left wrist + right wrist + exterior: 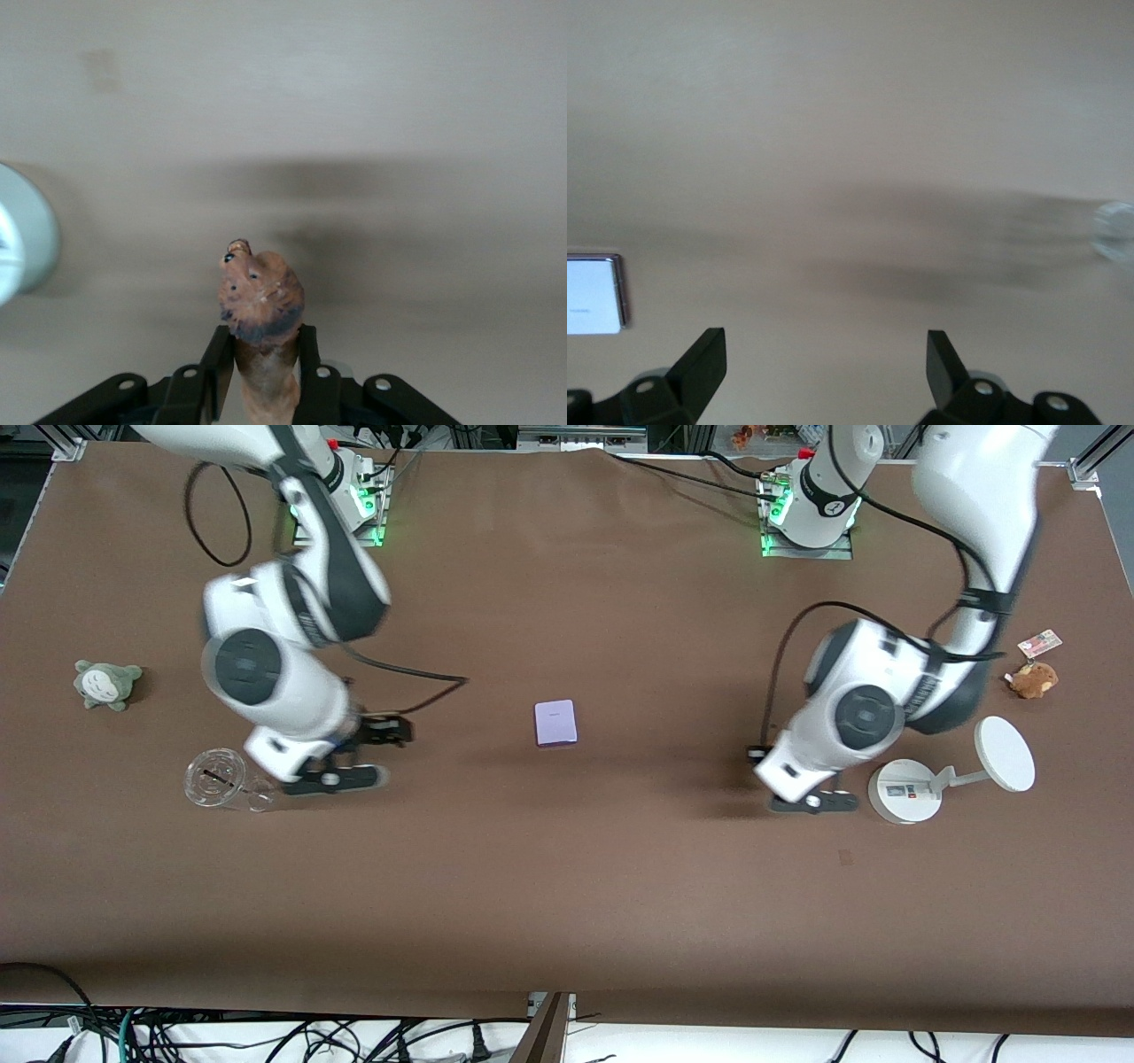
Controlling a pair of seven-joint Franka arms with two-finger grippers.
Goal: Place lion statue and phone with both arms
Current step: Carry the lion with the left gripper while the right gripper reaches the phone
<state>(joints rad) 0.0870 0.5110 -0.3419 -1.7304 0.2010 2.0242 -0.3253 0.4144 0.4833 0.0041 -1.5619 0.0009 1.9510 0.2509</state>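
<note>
The lion statue (261,297), small and reddish-brown with a darker band, is clamped between the fingers of my left gripper (264,341). In the front view the left gripper (811,802) is low over the table, next to the white stand's base, and the statue is hidden under the hand. The phone (555,722), a pale lavender rectangle, lies flat at the table's middle and also shows at the edge of the right wrist view (594,295). My right gripper (376,755) is open and empty, over bare table between the phone and a clear cup.
A clear plastic cup (217,779) lies beside the right hand. A white round-based stand (904,790) with a disc (1005,754) is by the left hand. A grey-green plush (106,684) and a tan plush (1034,679) sit at the table's two ends.
</note>
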